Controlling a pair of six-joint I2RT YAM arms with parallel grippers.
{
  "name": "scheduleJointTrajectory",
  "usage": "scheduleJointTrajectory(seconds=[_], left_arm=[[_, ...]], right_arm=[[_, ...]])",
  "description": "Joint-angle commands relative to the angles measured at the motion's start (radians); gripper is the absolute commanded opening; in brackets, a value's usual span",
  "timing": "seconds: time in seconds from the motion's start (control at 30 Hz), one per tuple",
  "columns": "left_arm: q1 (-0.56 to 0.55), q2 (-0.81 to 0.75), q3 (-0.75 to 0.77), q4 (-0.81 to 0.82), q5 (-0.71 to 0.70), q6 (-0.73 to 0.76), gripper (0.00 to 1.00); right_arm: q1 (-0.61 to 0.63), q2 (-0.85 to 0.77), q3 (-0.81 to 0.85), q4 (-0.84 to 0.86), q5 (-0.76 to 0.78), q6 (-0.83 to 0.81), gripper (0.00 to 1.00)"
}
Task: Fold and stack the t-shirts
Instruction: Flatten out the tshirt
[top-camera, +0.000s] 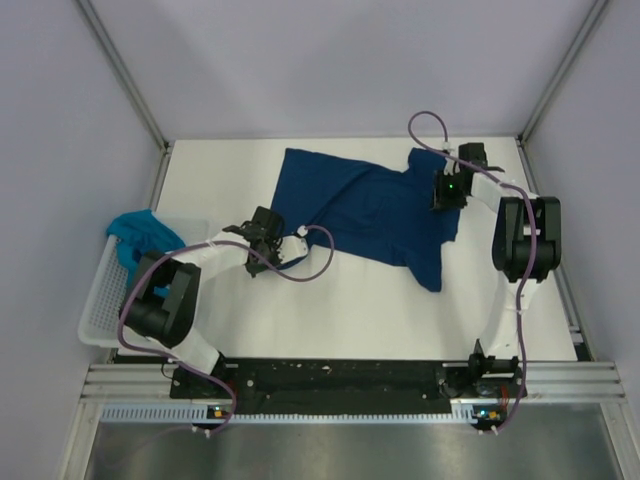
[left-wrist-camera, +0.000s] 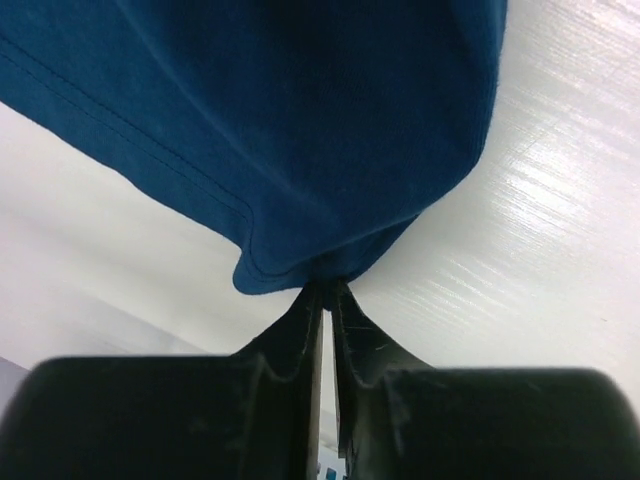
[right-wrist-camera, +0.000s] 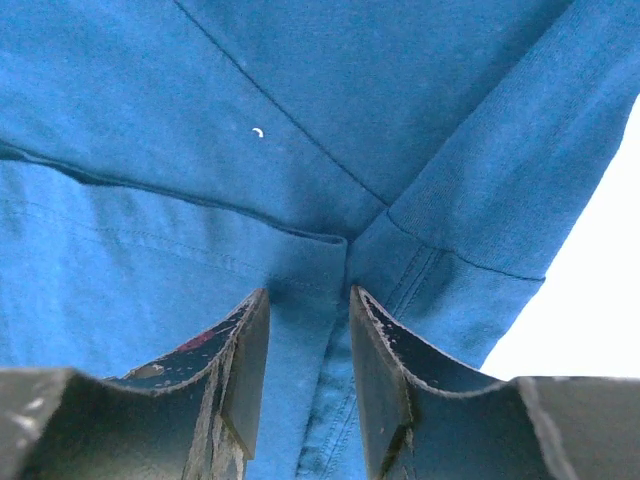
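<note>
Navy t-shirt (top-camera: 360, 205) lay spread on the counter (top-camera: 380, 310) at the far middle; I couldn't make out its collar near my right wrist. Its long axis ran left to right, hem to the left, sleeves to the right. My left claw (left-wrist-camera: 328, 288) was pinching the near hem corner. My right claw (right-wrist-camera: 308, 300) stood spread over a sleeve seam; whether it touched cloth I couldn't tell. The teal t-shirt (top-camera: 140, 232) sat bunched in the basket (top-camera: 100, 310) at left, its shape unreadable.
</note>
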Motion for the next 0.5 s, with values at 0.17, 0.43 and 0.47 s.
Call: scheduleJointTrajectory(seconds=[0.17,0.43,0.47], left_arm=[[0.000,0.053,0.034,-0.004,0.008,-0.037,0.00],[0.000,0.039,0.042,-0.005,0.002,-0.045,0.00],[0.000,0.041,0.042,-0.004,-0.004,-0.045,0.00]], right_arm=[[0.000,0.044,0.098,0.000,0.013,-0.048,0.38],[0.001,0.078,0.151,-0.017,-0.028,-0.032,0.10],[0.001,0.069,0.154,-0.018,-0.030,-0.033,0.05]])
